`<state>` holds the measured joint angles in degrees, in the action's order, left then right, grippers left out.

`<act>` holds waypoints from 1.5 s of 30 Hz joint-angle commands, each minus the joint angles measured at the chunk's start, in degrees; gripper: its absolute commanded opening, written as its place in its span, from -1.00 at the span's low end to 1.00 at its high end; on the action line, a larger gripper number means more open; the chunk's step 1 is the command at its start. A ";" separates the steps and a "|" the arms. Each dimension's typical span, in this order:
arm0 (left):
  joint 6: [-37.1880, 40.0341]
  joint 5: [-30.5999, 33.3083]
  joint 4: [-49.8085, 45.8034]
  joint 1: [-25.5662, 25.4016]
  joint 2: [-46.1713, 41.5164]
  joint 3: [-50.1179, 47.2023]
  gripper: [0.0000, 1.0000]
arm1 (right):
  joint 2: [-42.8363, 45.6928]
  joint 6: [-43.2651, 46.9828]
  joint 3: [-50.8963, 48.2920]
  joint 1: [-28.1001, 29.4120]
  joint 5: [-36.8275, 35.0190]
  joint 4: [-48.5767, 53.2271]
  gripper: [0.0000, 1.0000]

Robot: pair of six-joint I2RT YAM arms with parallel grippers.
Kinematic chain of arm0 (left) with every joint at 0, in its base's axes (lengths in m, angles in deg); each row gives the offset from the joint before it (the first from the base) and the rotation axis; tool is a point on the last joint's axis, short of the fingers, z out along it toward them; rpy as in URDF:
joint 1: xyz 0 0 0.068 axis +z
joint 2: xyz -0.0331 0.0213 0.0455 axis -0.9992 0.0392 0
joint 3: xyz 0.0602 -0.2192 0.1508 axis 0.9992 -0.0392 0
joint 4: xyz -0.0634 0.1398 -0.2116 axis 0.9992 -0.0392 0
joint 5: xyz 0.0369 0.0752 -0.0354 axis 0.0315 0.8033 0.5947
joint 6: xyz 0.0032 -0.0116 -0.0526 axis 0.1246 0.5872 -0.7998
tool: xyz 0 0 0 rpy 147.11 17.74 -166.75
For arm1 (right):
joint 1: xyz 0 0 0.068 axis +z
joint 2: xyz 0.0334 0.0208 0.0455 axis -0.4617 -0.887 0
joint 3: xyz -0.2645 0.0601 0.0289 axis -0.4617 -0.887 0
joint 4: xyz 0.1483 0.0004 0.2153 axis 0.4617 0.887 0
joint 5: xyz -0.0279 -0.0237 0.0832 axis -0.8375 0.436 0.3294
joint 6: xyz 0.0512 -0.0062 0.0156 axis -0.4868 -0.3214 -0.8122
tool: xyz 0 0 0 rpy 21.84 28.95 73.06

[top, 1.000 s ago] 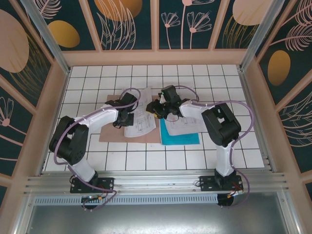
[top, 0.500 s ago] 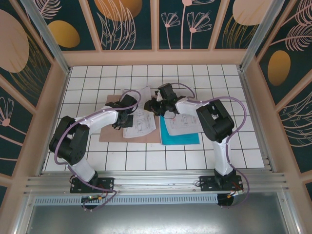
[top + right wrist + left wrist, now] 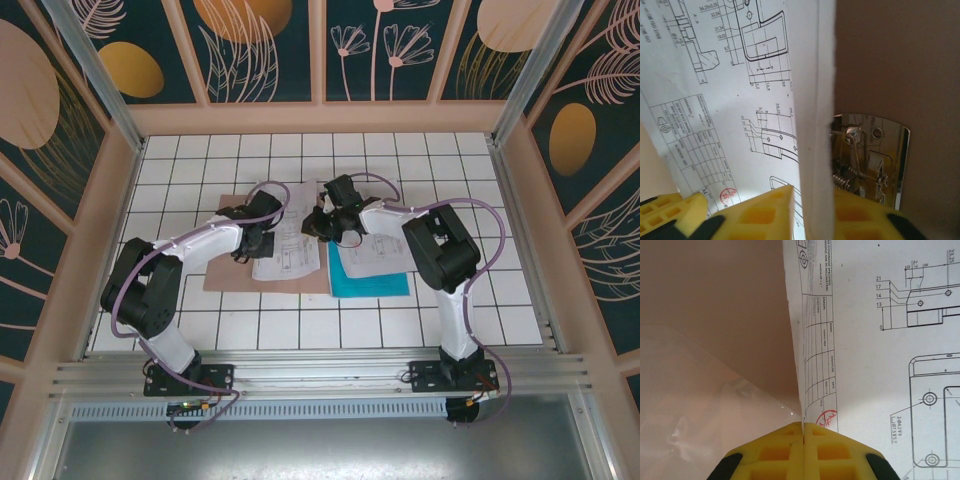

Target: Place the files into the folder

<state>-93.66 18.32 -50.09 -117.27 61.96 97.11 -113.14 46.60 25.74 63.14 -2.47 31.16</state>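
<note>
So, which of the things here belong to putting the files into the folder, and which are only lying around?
For the job: the folder, with its metal clip; the printed sheet lying on it; another printed sheet; the teal-blue sheet under that one; left fingers, shut on paper, and right fingers, closing on paper.

Not for the job: the tiled table; the patterned walls.

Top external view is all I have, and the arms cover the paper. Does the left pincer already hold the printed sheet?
Observer: It seems so. The left pincer is shut, and the edge of the printed sheet runs into the seam between its fingers.
Operator: And the right pincer, please?
Observer: The right pincer is closing on a raised white paper edge, probably the same sheet, just beside a metal clip on the folder.
</note>
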 commanded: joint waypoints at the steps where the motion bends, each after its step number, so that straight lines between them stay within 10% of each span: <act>1: 0.33 0.01 -0.54 0.52 0.59 2.15 -1.00 | 2.07 1.36 0.45 0.82 -2.35 2.91 -0.83; 7: -2.34 -1.50 -3.10 1.55 -1.06 4.20 -0.97 | 4.45 3.20 0.08 0.80 -6.65 4.51 -1.00; 10: -5.78 -5.21 -2.88 5.33 -4.22 2.69 -0.11 | 6.56 4.99 -0.77 0.61 -9.00 4.03 -1.00; 17: -13.33 -13.97 -0.04 17.18 -10.90 -3.48 0.56 | 11.95 12.22 -3.45 0.38 -13.93 -1.06 -1.00; 31: -29.67 -21.10 4.49 26.16 -16.28 -14.94 0.97 | 17.49 23.36 -5.66 0.18 -15.16 -9.01 -1.00; 45: -32.47 -23.47 8.93 28.55 -18.49 -20.88 0.98 | 24.38 26.50 -13.87 1.43 -8.32 -11.05 -1.00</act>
<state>-124.94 -3.74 -42.40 -89.14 43.16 77.33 -91.13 71.65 13.26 63.68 -12.55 22.02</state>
